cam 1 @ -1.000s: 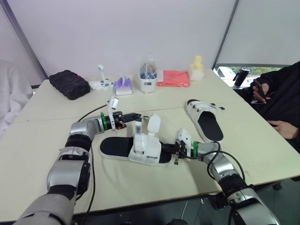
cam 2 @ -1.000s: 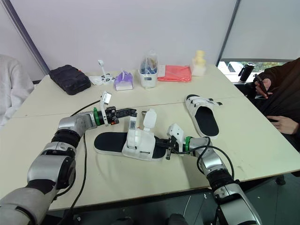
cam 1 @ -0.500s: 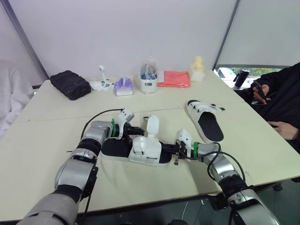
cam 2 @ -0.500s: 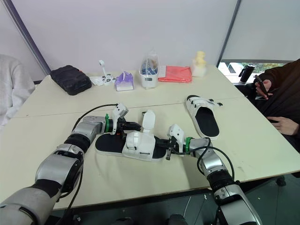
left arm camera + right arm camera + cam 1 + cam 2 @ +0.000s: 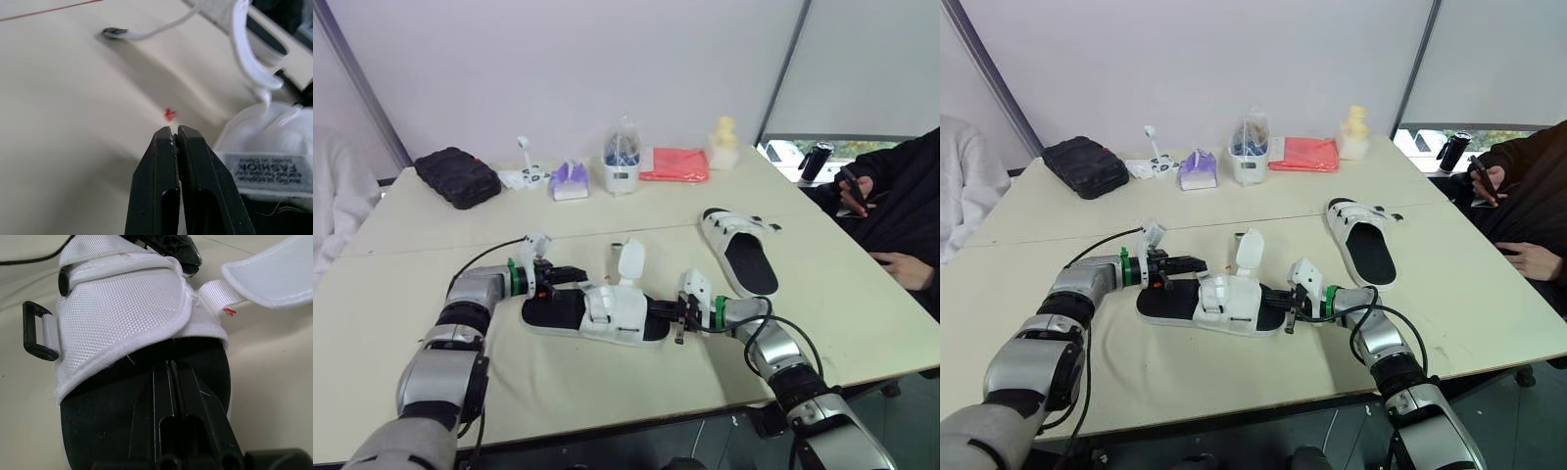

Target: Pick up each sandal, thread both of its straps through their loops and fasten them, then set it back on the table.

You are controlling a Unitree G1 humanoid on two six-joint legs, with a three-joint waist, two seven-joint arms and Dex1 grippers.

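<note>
Sandal: the sandal [image 5: 597, 315] lies flat on the near part of the table [image 5: 607, 387], between the two grippers, with its black footbed up and its white upper across the middle.
Strap: one white strap [image 5: 629, 262] stands upright from the far side of the upper.
Loop: a black loop [image 5: 35, 330] hangs on a white tab at the upper's edge.
Right gripper: the right gripper [image 5: 169, 364] has its fingers pressed together. They lie along the footbed at one end of the sandal, with the tips just short of the upper.
Left gripper: the left gripper [image 5: 174, 129] has its fingers pressed together with nothing between them. It is over bare table, just beside the upper's far side.
Second sandal: the second sandal [image 5: 742, 250] lies flat, well apart on the right.
Far edge: a black pouch [image 5: 457, 176], a tissue pack [image 5: 570, 180] and a red bag [image 5: 674, 164] lie here.
Right edge: a person [image 5: 901, 196] sits here holding a phone.
</note>
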